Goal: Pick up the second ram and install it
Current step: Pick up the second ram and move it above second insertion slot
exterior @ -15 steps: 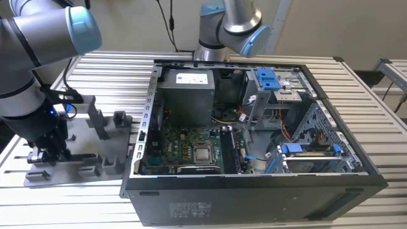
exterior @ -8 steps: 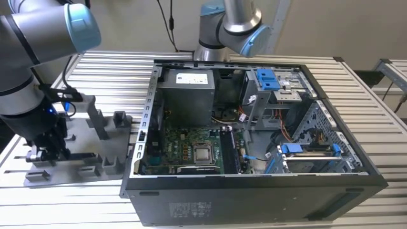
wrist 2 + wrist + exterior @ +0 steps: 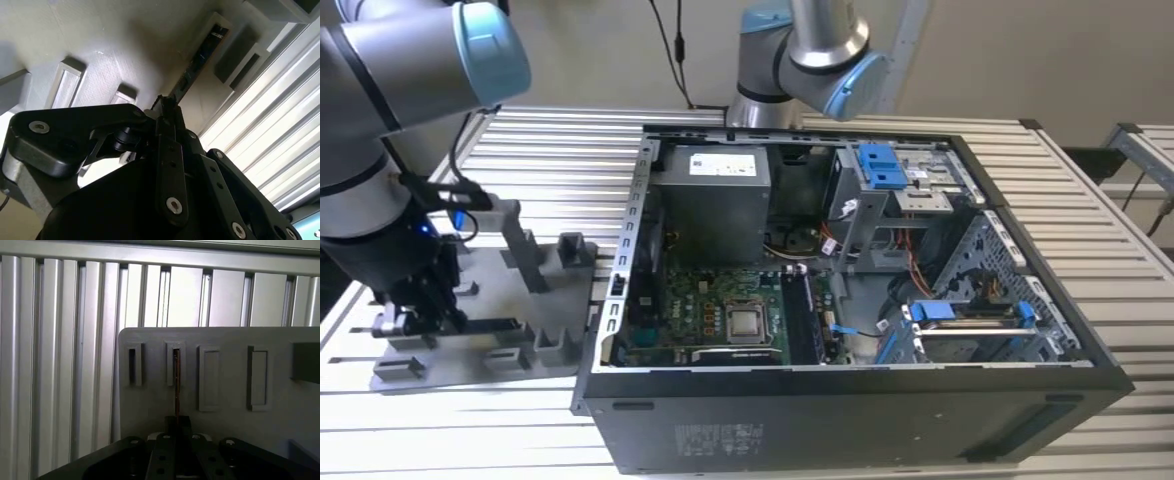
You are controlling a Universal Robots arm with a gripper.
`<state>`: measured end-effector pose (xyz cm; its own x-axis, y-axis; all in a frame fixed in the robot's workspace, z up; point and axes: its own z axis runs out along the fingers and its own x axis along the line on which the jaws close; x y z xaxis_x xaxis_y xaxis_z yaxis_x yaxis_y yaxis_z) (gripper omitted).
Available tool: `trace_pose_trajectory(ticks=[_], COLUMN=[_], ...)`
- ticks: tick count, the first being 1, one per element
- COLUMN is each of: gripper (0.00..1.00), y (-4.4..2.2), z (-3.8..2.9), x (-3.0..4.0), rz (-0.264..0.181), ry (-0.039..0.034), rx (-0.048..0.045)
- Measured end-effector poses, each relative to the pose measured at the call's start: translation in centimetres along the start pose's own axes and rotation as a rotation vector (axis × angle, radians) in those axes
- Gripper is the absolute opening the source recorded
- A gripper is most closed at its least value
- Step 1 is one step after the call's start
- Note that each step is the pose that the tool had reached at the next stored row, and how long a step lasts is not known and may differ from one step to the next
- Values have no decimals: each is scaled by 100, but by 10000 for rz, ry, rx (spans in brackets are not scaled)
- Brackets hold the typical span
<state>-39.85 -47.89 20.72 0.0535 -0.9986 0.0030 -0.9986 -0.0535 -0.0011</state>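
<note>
**Desk:** Where is the second ram (image 3: 176, 382)?

**Photographer:** It is edge-on in the first wrist view, a thin dark stick. Its far end sits in one of the narrow slots of the grey holder tray (image 3: 150, 410) and its middle runs into the gripper (image 3: 177, 426). The second wrist view has the same stick reaching from the fingertips (image 3: 166, 125) out to a second slot.

**Desk:** Which step is in hand?

**Photographer:** The pick-up, by the look of it — the grasp is made, but the stick's ends are not yet clear of their slots. No part of the install is done. The open computer case (image 3: 854, 420) with its green motherboard (image 3: 707, 300) stands just beside the tray, toward the exterior view's right. Both rest on the slatted metal table (image 3: 547, 130).

**Desk:** And the jaws?

**Photographer:** They are closed on the stick's middle. As far as both wrist views show, only the thin board is between them.

**Desk:** What does the move ahead call for?

**Photographer:** As a judgement only, it calls for a straight pull in line with the slot, so the board does not bind on the walls. It also needs a pinch firm enough that the stick cannot tilt.
</note>
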Motion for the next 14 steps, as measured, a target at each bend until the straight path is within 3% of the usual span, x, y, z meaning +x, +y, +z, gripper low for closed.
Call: trace_pose_trajectory(ticks=[14], gripper=[14], y=[0], z=[-78], x=[0], rz=[0], ry=[1], rx=[-1])
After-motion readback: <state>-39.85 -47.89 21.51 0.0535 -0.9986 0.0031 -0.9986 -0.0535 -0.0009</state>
